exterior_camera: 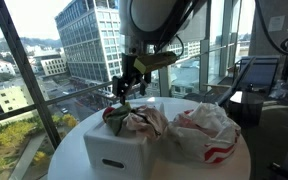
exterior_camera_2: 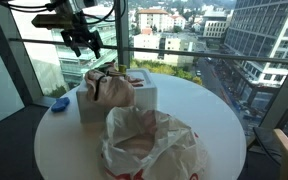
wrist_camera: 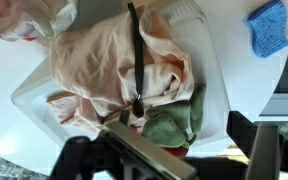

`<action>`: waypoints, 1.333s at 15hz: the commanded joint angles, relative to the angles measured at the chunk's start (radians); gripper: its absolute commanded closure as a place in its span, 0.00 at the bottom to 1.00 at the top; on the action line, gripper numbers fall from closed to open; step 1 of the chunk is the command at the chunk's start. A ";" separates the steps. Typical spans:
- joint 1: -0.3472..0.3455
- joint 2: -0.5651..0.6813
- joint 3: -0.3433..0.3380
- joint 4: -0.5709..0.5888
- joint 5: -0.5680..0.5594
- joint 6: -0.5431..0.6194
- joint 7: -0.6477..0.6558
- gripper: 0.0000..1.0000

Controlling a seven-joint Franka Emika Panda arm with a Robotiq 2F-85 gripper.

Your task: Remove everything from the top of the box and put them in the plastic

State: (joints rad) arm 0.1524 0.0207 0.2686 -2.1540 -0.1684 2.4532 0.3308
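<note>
The white box [exterior_camera: 112, 150] [exterior_camera_2: 142, 98] stands on the round table. A dark green and red wad [exterior_camera: 113, 113] [wrist_camera: 174, 122] and pale pinkish-white crinkled cloth [exterior_camera: 144, 122] [exterior_camera_2: 106, 86] [wrist_camera: 109, 65] lie on its top [wrist_camera: 212, 60]. Beside the box sits the wrinkled white plastic with red print [exterior_camera: 210, 132] [exterior_camera_2: 149, 148], its mouth open upward. My gripper [exterior_camera: 127, 86] [exterior_camera_2: 84, 42] [wrist_camera: 162, 152] hangs open a little above the wads, over the green one, with nothing between its fingers.
A blue sponge-like thing [exterior_camera_2: 59, 102] [wrist_camera: 269, 28] lies on the table [exterior_camera_2: 219, 110] beside the box, on its far side from the plastic. Window glass and frames stand close behind the table. A monitor [exterior_camera: 259, 75] stands at one side.
</note>
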 commanded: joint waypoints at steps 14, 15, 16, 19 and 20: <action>0.112 0.429 -0.161 0.372 -0.104 0.086 -0.150 0.42; 0.109 0.411 -0.157 0.360 -0.098 0.082 -0.164 0.49; 0.108 0.397 -0.158 0.350 -0.098 0.082 -0.170 0.55; 0.103 0.338 -0.158 0.314 -0.091 0.074 -0.167 0.80; 0.099 0.310 -0.156 0.299 -0.083 0.071 -0.162 0.87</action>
State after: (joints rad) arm 0.2503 0.4187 0.1200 -1.8059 -0.2806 2.5372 0.1864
